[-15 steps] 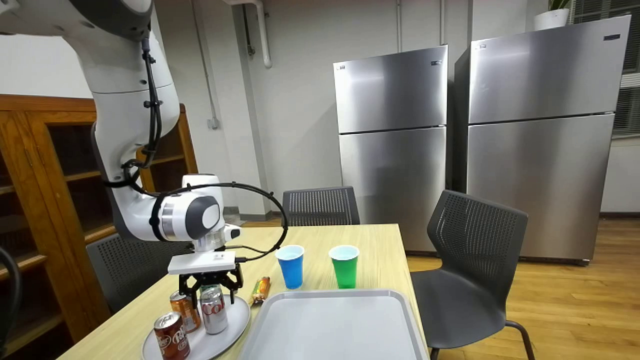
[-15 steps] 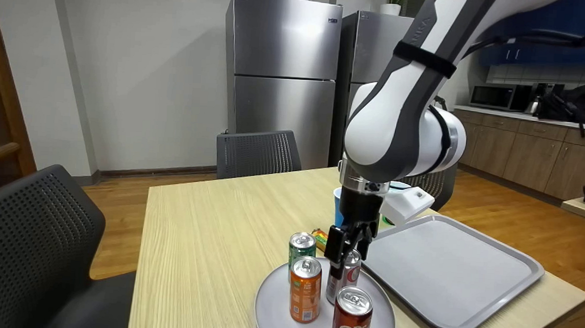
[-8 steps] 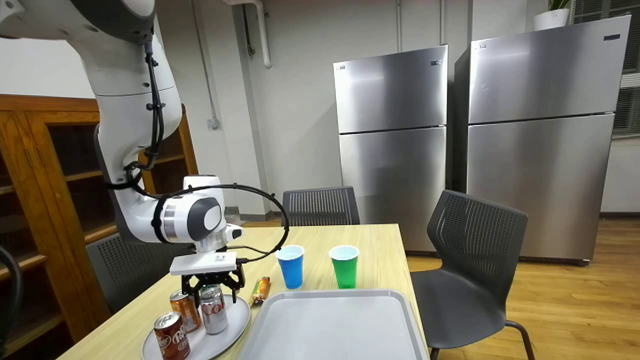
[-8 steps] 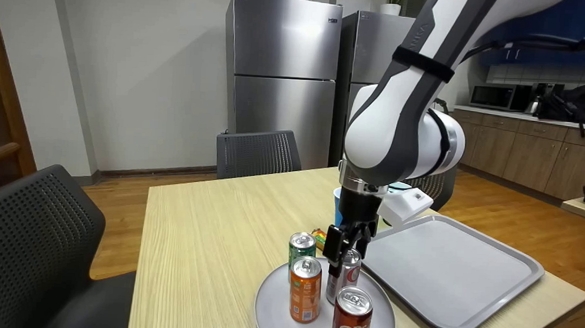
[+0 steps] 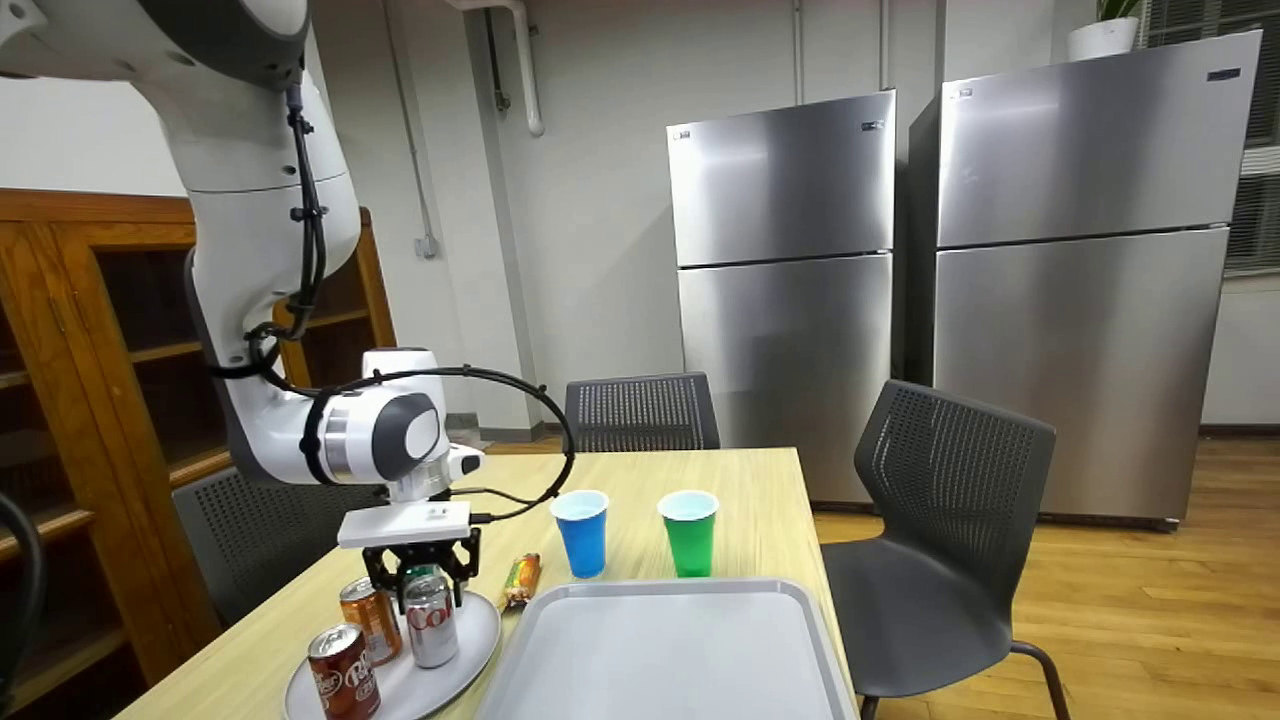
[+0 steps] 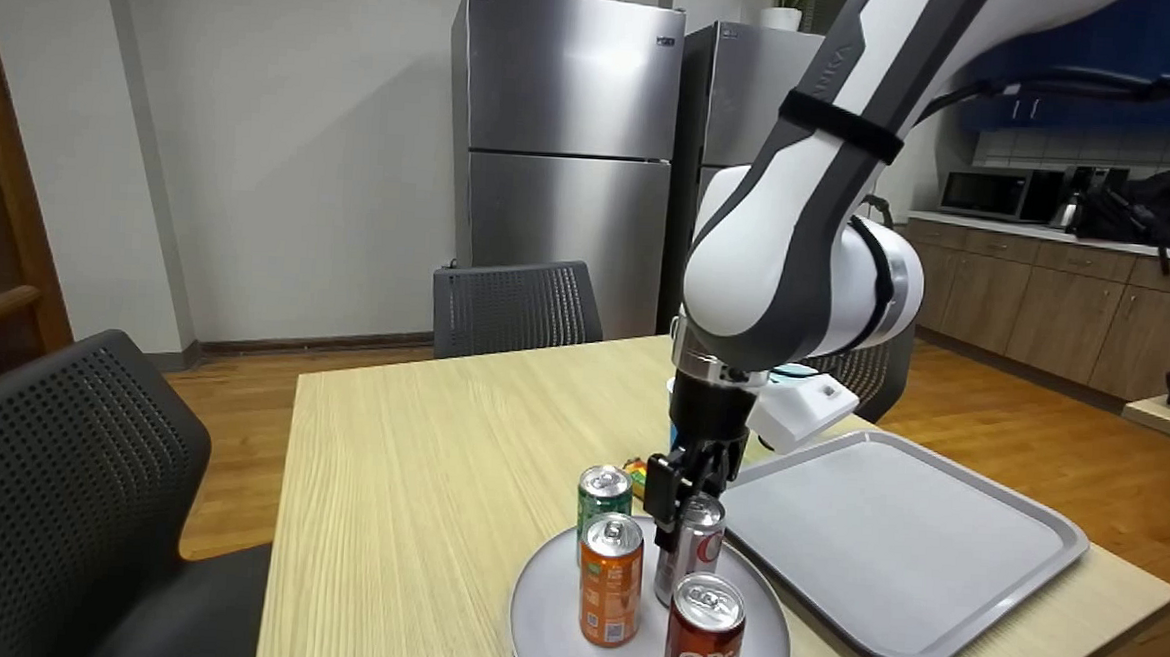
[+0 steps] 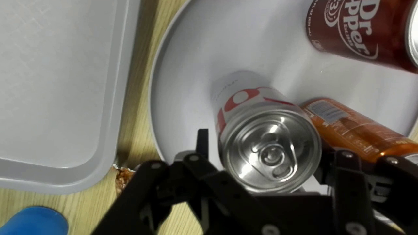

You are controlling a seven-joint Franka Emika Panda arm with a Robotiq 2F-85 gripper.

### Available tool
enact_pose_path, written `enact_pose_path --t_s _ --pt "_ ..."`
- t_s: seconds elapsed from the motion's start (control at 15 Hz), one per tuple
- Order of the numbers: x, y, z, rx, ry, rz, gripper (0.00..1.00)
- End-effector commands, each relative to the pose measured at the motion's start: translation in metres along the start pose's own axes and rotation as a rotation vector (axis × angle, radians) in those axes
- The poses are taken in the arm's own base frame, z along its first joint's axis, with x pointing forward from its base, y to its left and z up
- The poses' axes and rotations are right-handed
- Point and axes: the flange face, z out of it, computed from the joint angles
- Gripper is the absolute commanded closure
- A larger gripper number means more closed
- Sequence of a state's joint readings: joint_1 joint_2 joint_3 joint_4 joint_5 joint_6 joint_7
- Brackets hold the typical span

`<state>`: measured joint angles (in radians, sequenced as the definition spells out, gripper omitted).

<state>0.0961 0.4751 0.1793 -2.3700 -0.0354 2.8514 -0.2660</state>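
Two fridges (image 5: 1085,300) stand at the centre and upper right of the frame in an exterior view. A white robot arm (image 5: 255,230) hangs from the upper left there, over a table (image 6: 418,460) that spans the lower part of both exterior views. A dark chair (image 5: 925,600) is at the lower right. A grey tray (image 6: 904,546) lies flat on the table, lower right in an exterior view and upper left in the wrist view. Just beside it, with a strip of table between, sits a round plate (image 6: 545,612). The black gripper (image 5: 430,604) points down over the plate, lower left, its fingers spread either side of a can top. A blue cup (image 5: 582,535) and a green cup (image 5: 690,535) stand just beyond the tray.

The silver can (image 7: 271,156) between the fingers is upright on the plate, right of centre in the wrist view. A finger (image 7: 202,142) on its left there stands clear of it; whether the right one touches, I cannot tell. The orange can (image 6: 611,580) is near it, the green can (image 6: 604,500) behind that, the dark red can (image 6: 705,645) at the bottom edge. A wrapped snack (image 5: 522,580) lies between plate and blue cup.
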Motion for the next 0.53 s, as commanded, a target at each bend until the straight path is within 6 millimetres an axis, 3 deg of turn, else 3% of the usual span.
enact_pose_path --t_s 0.0,0.07,0.47 --pt "0.0054 -0.0015 -0.001 -0.018 0.015 0.007 0.58" --pt "0.0056 -0.0015 -0.0012 -0.018 0.015 0.007 0.62" --pt "0.0055 -0.0032 -0.0081 -0.015 0.01 0.014 0.62"
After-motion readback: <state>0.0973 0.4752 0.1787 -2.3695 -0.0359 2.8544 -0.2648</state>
